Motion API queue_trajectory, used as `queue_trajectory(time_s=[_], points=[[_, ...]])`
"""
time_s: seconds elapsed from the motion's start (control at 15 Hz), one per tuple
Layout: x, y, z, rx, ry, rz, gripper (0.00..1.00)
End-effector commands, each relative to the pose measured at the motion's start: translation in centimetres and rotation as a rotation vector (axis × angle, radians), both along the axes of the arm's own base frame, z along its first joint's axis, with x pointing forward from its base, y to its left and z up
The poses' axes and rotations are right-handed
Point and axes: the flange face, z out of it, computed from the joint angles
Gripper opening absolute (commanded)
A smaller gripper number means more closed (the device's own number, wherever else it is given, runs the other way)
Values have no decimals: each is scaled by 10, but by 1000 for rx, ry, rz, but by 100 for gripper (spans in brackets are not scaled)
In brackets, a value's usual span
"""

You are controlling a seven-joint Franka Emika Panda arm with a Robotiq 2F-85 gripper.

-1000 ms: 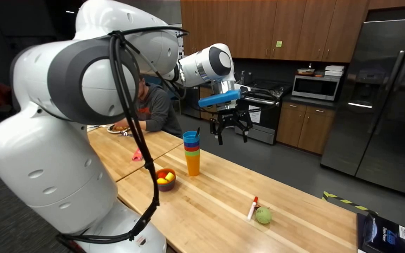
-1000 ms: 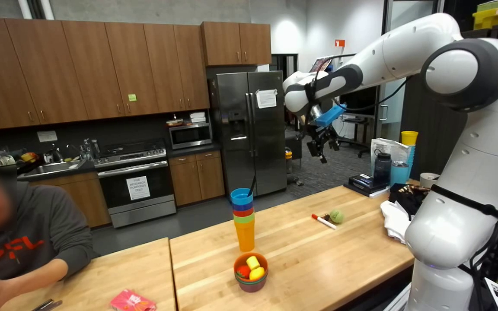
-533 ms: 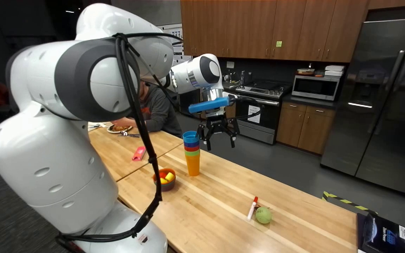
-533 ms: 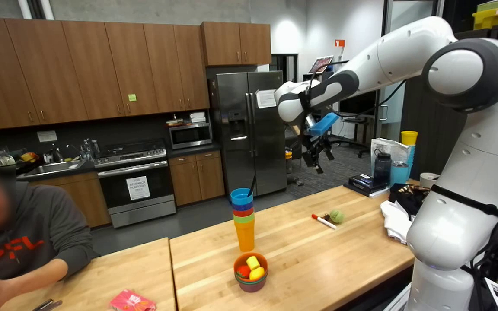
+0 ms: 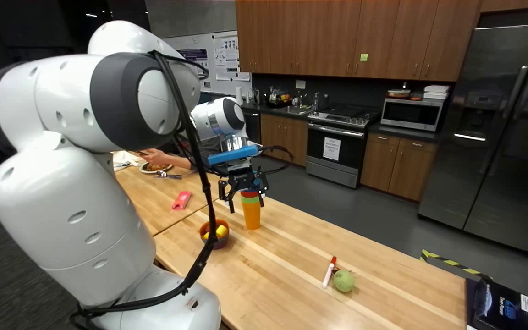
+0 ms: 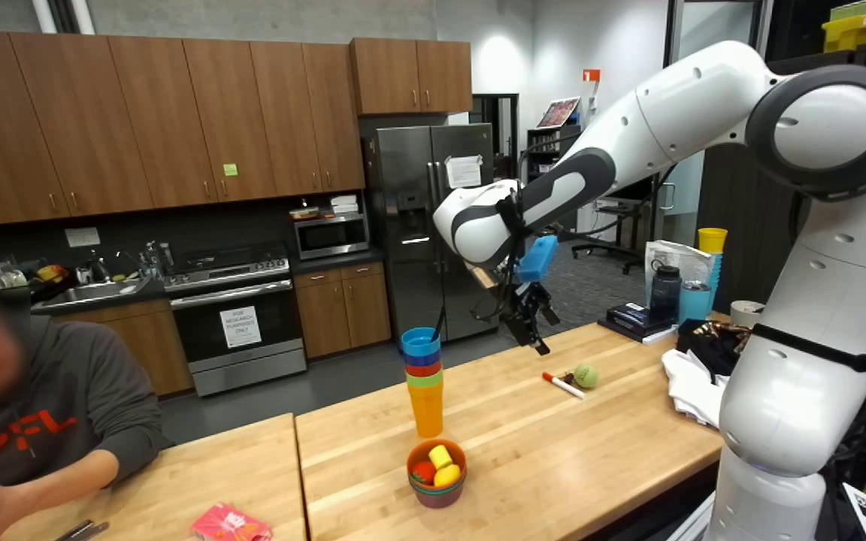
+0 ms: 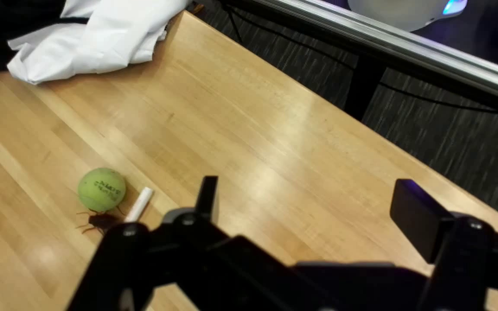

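Observation:
My gripper (image 5: 247,207) is open and empty above the wooden table (image 5: 282,261); it also shows in an exterior view (image 6: 547,335). In the wrist view its fingers (image 7: 422,220) stand wide apart over bare wood. A stack of coloured cups, orange at the bottom (image 5: 251,216), is partly hidden behind the gripper in an exterior view. The stack (image 6: 426,409) stands apart from the gripper in an exterior view. A green tennis ball (image 7: 101,189), a white marker with a red cap (image 6: 564,386) and a dark insect-like thing (image 7: 102,221) lie close together on the table.
A bowl (image 6: 437,497) with red and yellow toy food stands near the cups. A pink packet (image 6: 230,522) lies on the adjoining table, where a person (image 6: 49,406) sits. White cloth (image 7: 97,39), a black box (image 6: 634,321) and a dark bottle (image 6: 664,293) are at the table's far end.
The arm has come down and moved left in both exterior views, so the gripper now overlaps the cup stack in an exterior view. The gripper stays open. The things on the table have not moved.

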Motion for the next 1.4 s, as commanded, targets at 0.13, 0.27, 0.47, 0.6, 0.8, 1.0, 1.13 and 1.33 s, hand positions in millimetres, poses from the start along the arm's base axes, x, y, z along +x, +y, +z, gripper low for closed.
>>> queue_trajectory(time_s=[0.13, 0.27, 0.47, 0.6, 0.8, 1.0, 1.13, 1.33], points=[[-26, 82, -19, -1, 61, 189, 100], [-32, 99, -24, 2, 69, 236, 100], [-35, 97, -27, -18, 61, 225, 100], [-34, 96, -27, -17, 62, 222, 100], [-32, 92, -27, -16, 62, 212, 100], [-33, 92, -27, -16, 62, 214, 100], [-30, 92, -25, -9, 58, 211, 100], [-25, 80, -14, -11, 40, 192, 100]])
